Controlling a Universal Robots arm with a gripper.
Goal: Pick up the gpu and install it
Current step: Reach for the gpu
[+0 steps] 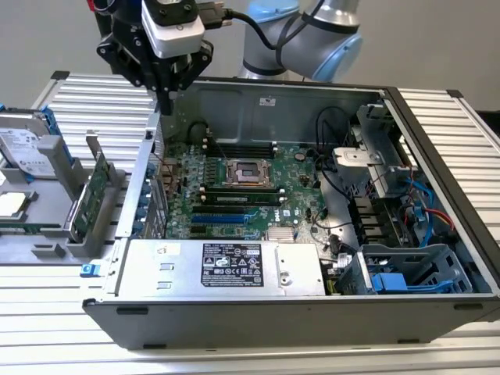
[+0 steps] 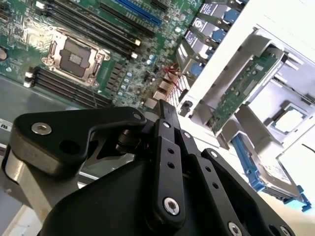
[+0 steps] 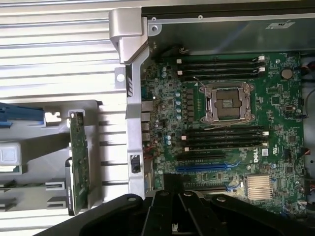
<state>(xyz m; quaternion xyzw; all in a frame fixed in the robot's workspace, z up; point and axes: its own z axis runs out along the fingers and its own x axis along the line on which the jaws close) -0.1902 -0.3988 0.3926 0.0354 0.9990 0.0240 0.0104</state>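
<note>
Directly beneath the claw (image 1: 166,103) we log the rear wall of the open computer case (image 1: 141,183). The claw hovers above that wall, clenched and carrying nothing, with its fingertips drawn together to a point.

To one side of the claw, inside the case, lies the motherboard (image 1: 289,168), with no card seated in its expansion slots as far as we can see. To the other side, outside the wall and somewhat farther off, the gpu (image 1: 90,199) stands on edge in a grey holder (image 1: 47,248) on the ribbed tabletop (image 1: 94,98). It is well apart from the claw and untouched. In the first wrist view the gpu (image 3: 78,162) shows as a narrow green strip running parallel to the case wall.

Beyond the gpu, farthest from the claw, a hard drive (image 1: 23,152) rests in the same holder.

Step in hand, by our judgement: the approach for the pick, with nothing grasped yet. A grasp would call for released fingers set over the card's upper edge, square to its thin faces.

Count: one gpu, one claw, one case, one motherboard, one hard drive.
</note>
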